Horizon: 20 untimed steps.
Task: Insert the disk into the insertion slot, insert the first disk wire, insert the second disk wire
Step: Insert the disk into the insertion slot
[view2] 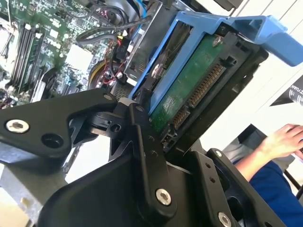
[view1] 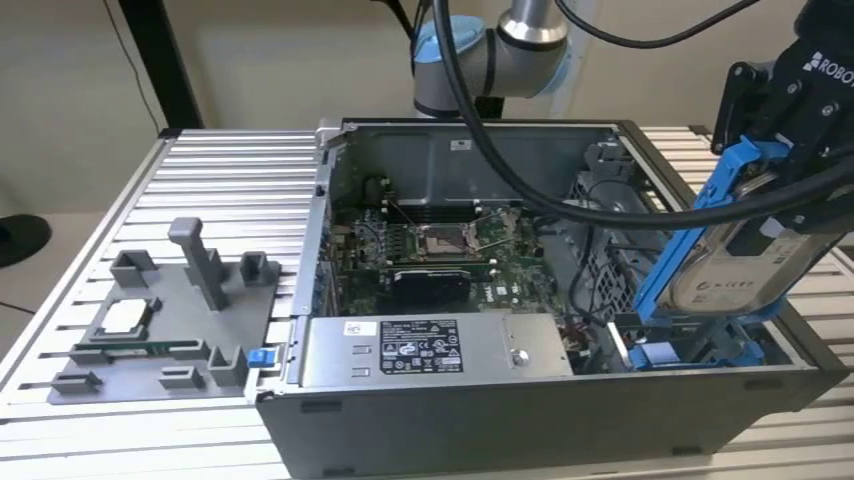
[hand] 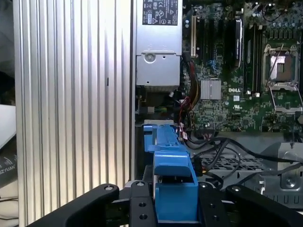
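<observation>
1. Now the gripper (view1: 790, 185) is clamped on the disk (view1: 731, 268), jaws closed tight against its blue frame (view1: 674, 250).
2. Disk hangs tilted over the open computer case (view1: 534, 425), at the exterior view's right end, label side showing.
3. Its lower end hangs above blue bay parts (view1: 694, 352); contact, cannot tell.
4. Second wrist view: the disk's green circuit board (view2: 189, 90) faces up.
5. Power-supply box (view1: 427, 350) lies near, along the case's front wall.

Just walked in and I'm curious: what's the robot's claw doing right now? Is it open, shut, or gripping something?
Gripper: jaws closed, holding the disk over the open computer case.
</observation>
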Available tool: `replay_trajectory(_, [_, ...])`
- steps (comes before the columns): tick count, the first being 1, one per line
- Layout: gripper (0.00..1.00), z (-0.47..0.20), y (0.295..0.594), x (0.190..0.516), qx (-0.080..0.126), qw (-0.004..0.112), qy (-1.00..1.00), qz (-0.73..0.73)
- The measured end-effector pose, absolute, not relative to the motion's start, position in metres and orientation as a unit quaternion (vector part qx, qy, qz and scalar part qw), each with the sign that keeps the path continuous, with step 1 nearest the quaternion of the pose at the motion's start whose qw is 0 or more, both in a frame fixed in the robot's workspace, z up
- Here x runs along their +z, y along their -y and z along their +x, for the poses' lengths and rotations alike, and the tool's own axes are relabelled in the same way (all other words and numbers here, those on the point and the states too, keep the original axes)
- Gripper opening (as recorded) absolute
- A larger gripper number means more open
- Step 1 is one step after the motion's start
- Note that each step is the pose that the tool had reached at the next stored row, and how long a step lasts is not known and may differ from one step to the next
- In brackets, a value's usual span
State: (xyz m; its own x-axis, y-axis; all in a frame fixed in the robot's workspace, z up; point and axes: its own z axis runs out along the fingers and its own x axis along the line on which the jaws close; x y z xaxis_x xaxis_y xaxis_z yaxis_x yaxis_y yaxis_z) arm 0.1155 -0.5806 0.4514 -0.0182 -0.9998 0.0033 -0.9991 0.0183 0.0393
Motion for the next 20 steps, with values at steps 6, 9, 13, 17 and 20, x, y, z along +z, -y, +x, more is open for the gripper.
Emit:
replay_trajectory(6, [0.0, 0.1163, 0.581, 0.4443, -0.013, 0.015, 0.713, 0.701])
replay_trajectory(9, [0.0, 0.1165, 0.5811, 0.442, -0.013, 0.015, 0.713, 0.701])
replay_trajectory(13, [0.0, 0.1166, 0.5811, 0.4415, -0.013, 0.015, 0.713, 0.701])
replay_trajectory(17, [0.0, 0.1166, 0.5811, 0.4414, -0.013, 0.015, 0.713, 0.701])
replay_trajectory(20, [0.0, 0.1166, 0.5811, 0.4412, -0.013, 0.015, 0.713, 0.701])
